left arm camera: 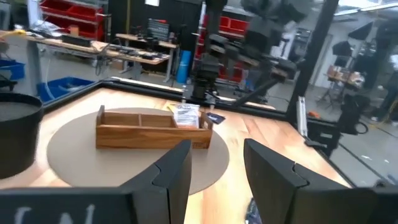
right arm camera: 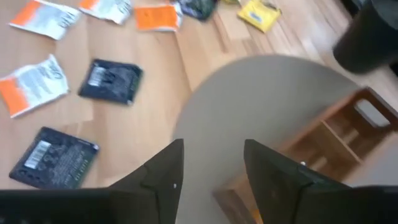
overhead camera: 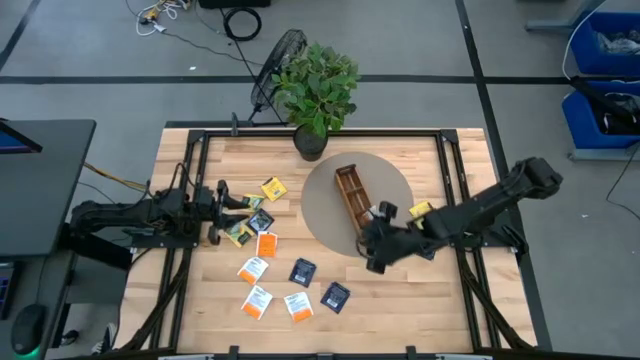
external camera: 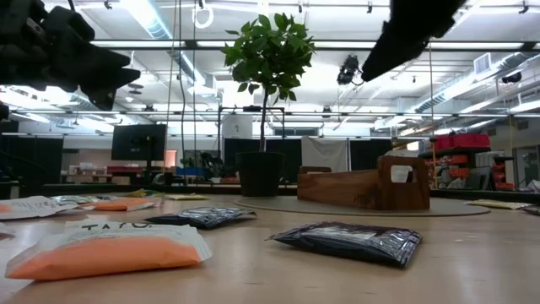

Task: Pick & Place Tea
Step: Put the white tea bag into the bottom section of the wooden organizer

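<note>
Several tea sachets lie flat on the wooden table: orange-and-white ones, navy ones, and yellow ones. One white sachet stands in the near end compartment of the brown wooden tray, which rests on a round grey mat. My right gripper hangs open over the mat's near edge, just off the tray's near end, nothing between its fingers. My left gripper waits open at the table's left, pointing level toward the tray.
A potted plant stands at the far edge beside the mat. Another yellow sachet lies right of the mat. A black frame runs round the tabletop. Bare wood lies at the near right.
</note>
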{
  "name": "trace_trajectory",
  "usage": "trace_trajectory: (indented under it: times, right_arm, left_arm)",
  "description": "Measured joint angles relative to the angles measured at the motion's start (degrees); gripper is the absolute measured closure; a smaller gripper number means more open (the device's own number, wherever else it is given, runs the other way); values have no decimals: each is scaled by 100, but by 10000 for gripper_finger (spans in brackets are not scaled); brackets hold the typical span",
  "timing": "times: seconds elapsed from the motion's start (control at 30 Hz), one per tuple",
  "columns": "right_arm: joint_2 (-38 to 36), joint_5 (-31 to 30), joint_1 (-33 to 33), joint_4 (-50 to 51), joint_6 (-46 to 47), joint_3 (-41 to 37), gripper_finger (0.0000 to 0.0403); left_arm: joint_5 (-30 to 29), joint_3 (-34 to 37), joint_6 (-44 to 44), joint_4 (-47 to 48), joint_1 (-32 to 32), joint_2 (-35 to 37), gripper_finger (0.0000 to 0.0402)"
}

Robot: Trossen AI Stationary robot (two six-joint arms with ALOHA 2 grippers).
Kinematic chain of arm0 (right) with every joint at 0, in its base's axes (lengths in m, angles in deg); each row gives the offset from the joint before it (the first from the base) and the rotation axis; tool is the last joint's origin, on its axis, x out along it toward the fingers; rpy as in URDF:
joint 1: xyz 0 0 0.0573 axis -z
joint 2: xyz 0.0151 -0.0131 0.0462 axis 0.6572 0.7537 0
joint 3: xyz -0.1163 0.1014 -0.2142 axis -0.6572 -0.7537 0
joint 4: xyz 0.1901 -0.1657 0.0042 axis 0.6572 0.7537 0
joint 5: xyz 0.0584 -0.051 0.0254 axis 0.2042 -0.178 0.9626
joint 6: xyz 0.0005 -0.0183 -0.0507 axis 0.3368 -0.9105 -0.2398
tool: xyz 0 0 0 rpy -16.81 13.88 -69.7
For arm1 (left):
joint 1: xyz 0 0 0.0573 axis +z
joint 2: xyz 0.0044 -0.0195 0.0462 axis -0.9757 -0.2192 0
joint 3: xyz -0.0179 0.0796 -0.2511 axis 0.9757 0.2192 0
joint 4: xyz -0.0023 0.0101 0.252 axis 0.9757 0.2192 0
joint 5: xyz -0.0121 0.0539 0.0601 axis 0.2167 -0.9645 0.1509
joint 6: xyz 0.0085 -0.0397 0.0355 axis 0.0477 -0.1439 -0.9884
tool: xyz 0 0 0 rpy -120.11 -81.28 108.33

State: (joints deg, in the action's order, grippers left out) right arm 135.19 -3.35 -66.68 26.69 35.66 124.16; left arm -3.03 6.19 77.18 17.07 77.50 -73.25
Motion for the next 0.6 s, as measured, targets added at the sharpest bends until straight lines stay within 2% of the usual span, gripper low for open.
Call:
trace_trajectory:
  times: [0.27, 0.5, 0.6]
  right_arm:
    - [-10, -913, -618, -1390, -145, -776, 225]
    - [-11, -1481, -898, -1667, -398, -830, 225]
    - [-13, -1461, -973, -1747, -477, -828, 225]
  left_arm:
    - [85, -2, 579, -31, -32, -100, 250]
    - [10, -2, 922, -509, -391, -640, 250]
    - [-144, -2, 830, -1007, -622, -1084, 250]
